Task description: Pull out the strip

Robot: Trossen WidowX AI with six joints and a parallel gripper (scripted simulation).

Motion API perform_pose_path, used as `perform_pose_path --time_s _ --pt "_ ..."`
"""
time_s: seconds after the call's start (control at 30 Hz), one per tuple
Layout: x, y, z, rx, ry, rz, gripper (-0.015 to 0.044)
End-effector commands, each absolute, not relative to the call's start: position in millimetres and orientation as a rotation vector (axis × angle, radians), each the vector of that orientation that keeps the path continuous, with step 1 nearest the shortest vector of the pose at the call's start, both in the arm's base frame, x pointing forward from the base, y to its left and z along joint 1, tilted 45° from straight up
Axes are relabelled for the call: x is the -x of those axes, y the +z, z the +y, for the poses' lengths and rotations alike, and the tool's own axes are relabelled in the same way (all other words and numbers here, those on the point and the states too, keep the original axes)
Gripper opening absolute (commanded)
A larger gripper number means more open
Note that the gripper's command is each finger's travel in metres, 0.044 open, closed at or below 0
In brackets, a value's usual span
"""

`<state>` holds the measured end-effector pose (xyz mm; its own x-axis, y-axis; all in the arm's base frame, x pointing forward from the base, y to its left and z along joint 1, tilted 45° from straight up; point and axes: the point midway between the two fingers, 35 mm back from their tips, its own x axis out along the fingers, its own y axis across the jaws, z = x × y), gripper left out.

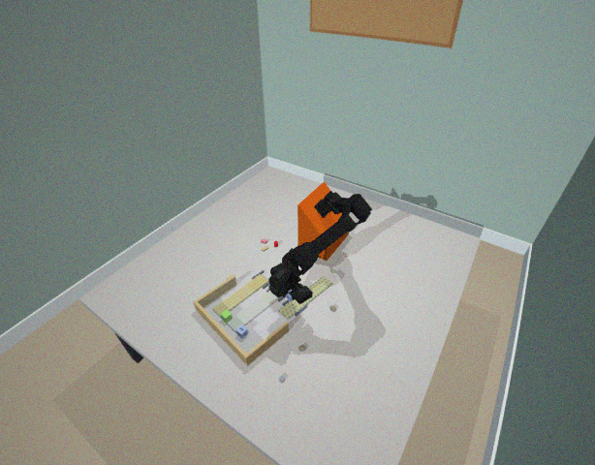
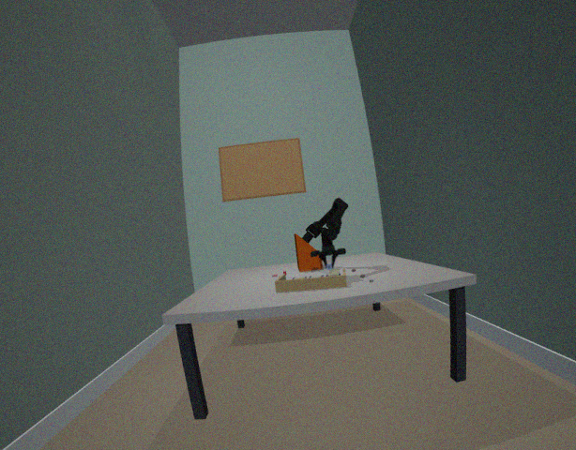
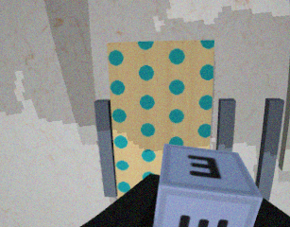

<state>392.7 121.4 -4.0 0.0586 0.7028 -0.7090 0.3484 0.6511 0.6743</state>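
A blue cube (image 1: 289,296) (image 2: 328,266) (image 3: 206,189) with black letter E marks is between the fingers of my gripper (image 1: 291,297) (image 2: 329,264) (image 3: 196,189), which is shut on it. The cube is held a little above a tan strip (image 1: 321,286) (image 3: 161,115) with teal dots. That strip sticks out past the open side of a wooden-walled tray (image 1: 220,325) (image 2: 310,284), between dark rails (image 3: 105,147). A yellow striped strip (image 1: 251,290) and a pale strip (image 1: 255,308) lie beside it. The cube's underside is hidden.
A green cube (image 1: 226,315) and another blue cube (image 1: 241,330) are in the tray. An orange wedge (image 1: 307,225) (image 2: 306,256) stands behind. A red piece (image 1: 275,244), a pink piece (image 1: 264,241) and small stones (image 1: 332,307) (image 1: 302,347) lie on the table.
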Motion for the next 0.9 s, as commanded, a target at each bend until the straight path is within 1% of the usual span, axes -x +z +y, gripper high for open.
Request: perform_pose_path --time_s 0.0,0.13,0.87 --pt "-380.8 -0.1 114.4 -0.909 0.335 1.543 0.0000" --pt "-375.4 -1.1 113.4 -0.909 0.335 1.544 0.0000" --pt "-302.2 -16.8 105.3 -0.910 0.332 1.549 0.0000"
